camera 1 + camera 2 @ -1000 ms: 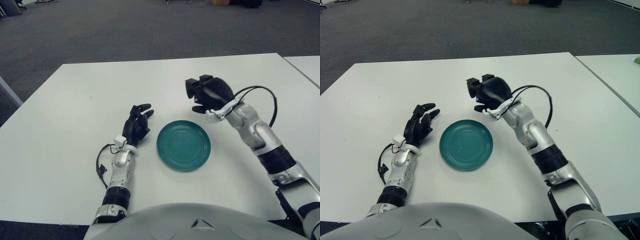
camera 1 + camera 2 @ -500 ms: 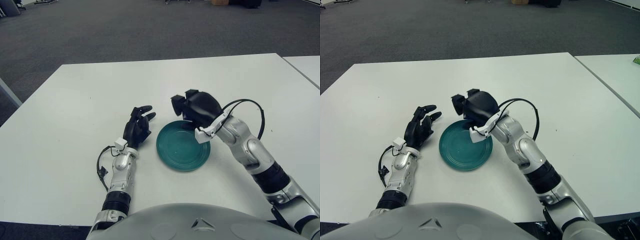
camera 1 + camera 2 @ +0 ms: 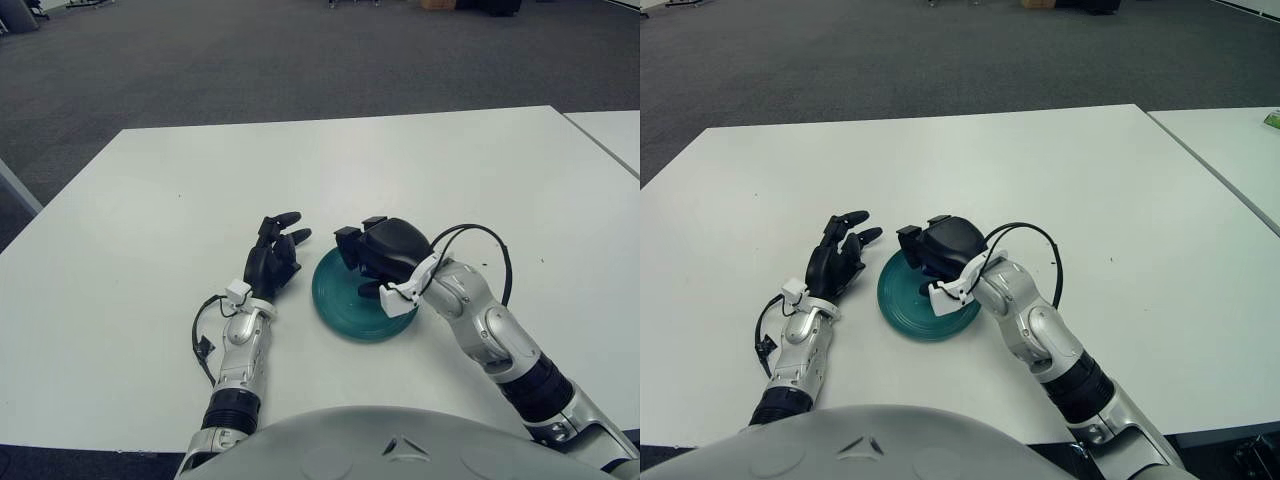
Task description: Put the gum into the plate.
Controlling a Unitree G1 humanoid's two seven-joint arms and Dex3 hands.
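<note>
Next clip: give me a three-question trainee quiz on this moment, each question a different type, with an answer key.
1. True or false: the right hand is over the green plate.
2. Which hand shows beside the plate, on its left? A) left hand B) right hand
3. Fill in: the plate sits on the white ____.

Key: 1 true; 2 A; 3 table. The gum cannot be seen in either view.
</note>
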